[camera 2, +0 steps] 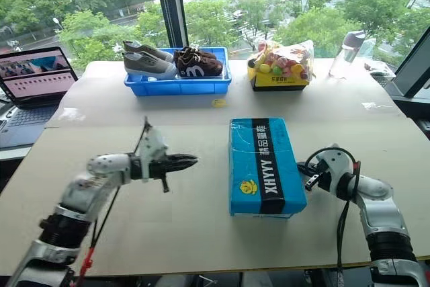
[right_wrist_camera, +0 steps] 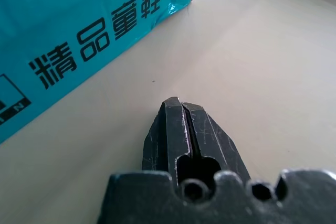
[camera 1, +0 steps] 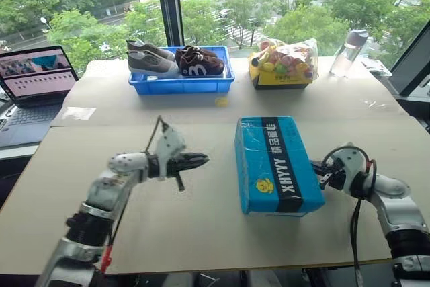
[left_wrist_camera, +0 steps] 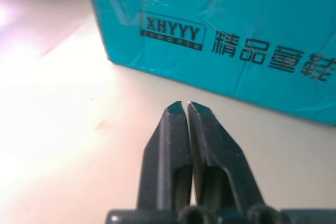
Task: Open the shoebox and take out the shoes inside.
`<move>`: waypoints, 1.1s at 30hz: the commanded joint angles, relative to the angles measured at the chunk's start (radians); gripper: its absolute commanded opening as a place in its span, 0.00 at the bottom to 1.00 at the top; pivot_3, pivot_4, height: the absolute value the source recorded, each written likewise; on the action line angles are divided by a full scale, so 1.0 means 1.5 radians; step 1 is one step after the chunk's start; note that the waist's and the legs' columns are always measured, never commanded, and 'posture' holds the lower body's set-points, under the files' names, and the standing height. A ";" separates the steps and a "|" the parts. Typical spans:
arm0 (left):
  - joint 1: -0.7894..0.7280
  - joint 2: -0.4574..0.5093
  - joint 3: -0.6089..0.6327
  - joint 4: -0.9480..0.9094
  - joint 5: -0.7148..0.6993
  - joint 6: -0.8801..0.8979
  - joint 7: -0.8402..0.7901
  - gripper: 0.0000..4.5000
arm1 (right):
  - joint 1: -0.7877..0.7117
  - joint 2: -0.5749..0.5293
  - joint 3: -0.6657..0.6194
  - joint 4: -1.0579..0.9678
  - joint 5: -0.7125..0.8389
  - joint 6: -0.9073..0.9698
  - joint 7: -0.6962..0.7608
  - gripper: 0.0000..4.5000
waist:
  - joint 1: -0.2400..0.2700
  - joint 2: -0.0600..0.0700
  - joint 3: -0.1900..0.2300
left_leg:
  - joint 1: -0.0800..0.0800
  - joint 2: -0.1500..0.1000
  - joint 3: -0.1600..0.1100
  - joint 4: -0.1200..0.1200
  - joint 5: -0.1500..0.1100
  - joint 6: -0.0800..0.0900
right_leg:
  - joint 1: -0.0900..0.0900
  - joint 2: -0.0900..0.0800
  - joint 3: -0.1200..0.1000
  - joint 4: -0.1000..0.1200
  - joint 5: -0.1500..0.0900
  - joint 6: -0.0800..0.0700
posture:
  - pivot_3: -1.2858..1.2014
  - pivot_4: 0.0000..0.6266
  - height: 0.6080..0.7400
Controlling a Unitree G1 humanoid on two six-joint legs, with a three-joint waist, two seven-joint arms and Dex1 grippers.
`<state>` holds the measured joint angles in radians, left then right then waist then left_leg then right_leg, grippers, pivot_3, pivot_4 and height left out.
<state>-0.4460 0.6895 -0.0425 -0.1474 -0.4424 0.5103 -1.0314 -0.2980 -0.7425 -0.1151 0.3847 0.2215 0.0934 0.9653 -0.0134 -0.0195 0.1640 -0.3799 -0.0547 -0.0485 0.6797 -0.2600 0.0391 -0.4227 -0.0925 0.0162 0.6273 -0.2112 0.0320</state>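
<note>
Glowing with even daylight from the windows behind the surface.
Casting only soft, faint shadows beside the shoebox; washing out to white glare along one edge of the left wrist view; blurring slightly on the close claw there.

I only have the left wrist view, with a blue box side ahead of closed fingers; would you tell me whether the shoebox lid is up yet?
Observer: No, the shoebox lies shut on the table, lid flat.
Operator: Thank you. Where is the right gripper?
Observer: The right gripper sits at the box's right side, fingers shut, holding nothing.
Operator: And the left gripper?
Observer: The left gripper hangs left of the box, clear of it, fingers together.
Operator: What lies beyond the box?
Observer: A blue tray holding grey sneakers and brown shoes.
</note>
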 commanded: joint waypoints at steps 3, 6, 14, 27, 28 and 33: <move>-0.063 0.089 0.089 -0.067 -0.118 0.114 -0.051 0.58 | -0.015 -0.025 0.007 -0.084 0.076 0.120 0.103 0.00 | 0.001 0.000 0.000 | -0.001 0.000 0.000 0.000 0.000 0.000 | 0.000 0.000 -0.001 0.000 0.000 0.000 | 0.52 0.24 0.97; -0.092 0.099 0.107 -0.066 -0.137 0.136 -0.038 0.80 | -0.059 -0.015 -0.028 -0.108 0.157 0.221 0.118 0.00 | 0.001 0.000 0.000 | 0.000 0.000 0.000 0.000 0.000 0.000 | 0.000 0.000 -0.001 0.000 0.000 0.000 | 0.52 0.24 0.97; -0.111 0.108 0.151 -0.029 -0.163 0.149 -0.028 0.98 | -0.216 -0.022 -0.090 -0.126 0.300 0.383 0.131 0.00 | -0.003 0.000 0.001 | -0.001 0.001 0.000 -0.001 0.000 0.000 | -0.002 0.001 0.000 0.000 0.000 0.000 | 0.52 0.24 0.97; -0.070 0.136 0.191 -0.022 -0.151 0.136 -0.018 0.98 | -0.401 -0.029 0.019 0.153 0.081 0.156 0.004 0.00 | 0.005 0.001 0.002 | -0.004 -0.002 0.000 0.000 0.000 0.000 | -0.003 -0.003 -0.001 -0.001 0.000 0.000 | 0.52 0.24 0.97; -0.064 0.135 0.191 -0.026 -0.151 0.135 -0.016 0.98 | -0.407 -0.045 0.045 0.201 0.024 0.090 -0.028 0.00 | 0.006 0.001 0.002 | -0.004 -0.003 0.000 0.000 0.000 0.000 | -0.004 -0.003 -0.001 -0.001 0.000 0.000 | 0.52 0.24 0.97; -0.052 0.126 0.178 -0.034 -0.147 0.125 -0.007 0.98 | -0.387 -0.058 0.104 0.307 -0.071 -0.043 0.007 0.00 | 0.003 0.001 0.002 | -0.010 -0.002 0.000 -0.001 0.004 -0.006 | -0.012 -0.002 0.000 0.001 0.000 0.000 | 0.52 0.24 0.97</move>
<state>-0.5100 0.8754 0.2164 -0.1629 -0.6680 0.7250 -1.0472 -0.8818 -0.8334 0.0346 0.8321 0.1357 0.0994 0.9453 -0.0093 -0.0187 0.1668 -0.3962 -0.0567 -0.0480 0.6784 -0.2531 0.0271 -0.4413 -0.0946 0.0164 0.6282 -0.2104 0.0319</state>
